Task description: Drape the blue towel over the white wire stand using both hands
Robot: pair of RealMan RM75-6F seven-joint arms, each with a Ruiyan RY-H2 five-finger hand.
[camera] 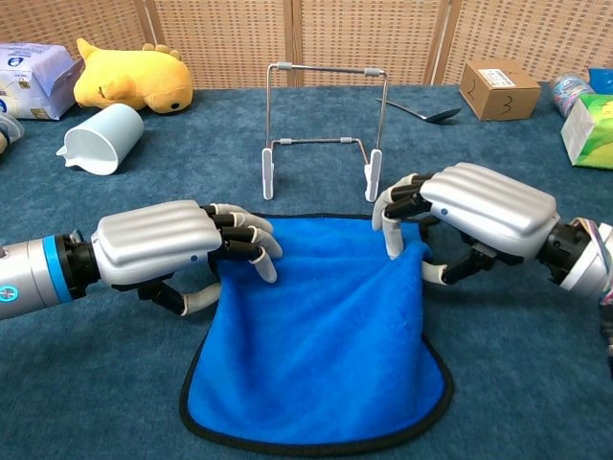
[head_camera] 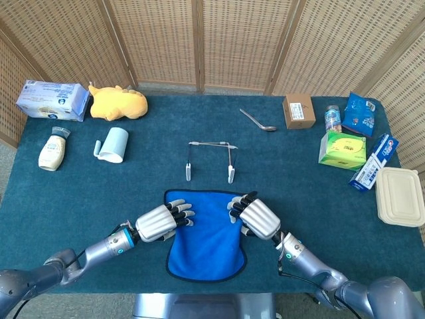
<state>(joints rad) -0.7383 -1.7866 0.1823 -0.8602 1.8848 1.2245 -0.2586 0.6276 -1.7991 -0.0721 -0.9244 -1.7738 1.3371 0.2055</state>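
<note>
The blue towel (head_camera: 206, 239) (camera: 316, 364) lies flat near the table's front edge, black-trimmed, with its rounded end toward me. The white wire stand (head_camera: 211, 159) (camera: 324, 125) is upright just beyond its far edge. My left hand (head_camera: 159, 222) (camera: 158, 244) has its fingers curled over the towel's far left corner, thumb under the edge. At the far right corner my right hand (head_camera: 257, 217) (camera: 479, 206) pinches the cloth between fingers and thumb, and that corner is slightly raised. Both hands are a short way in front of the stand.
On the left are a light-blue cup (head_camera: 114, 144) on its side, a yellow plush (head_camera: 117, 103), a tissue pack (head_camera: 52, 100) and a bottle (head_camera: 52, 150). A spoon (head_camera: 259, 121), cardboard box (head_camera: 299, 110), green box (head_camera: 342, 150) and lidded container (head_camera: 400, 196) are at the right.
</note>
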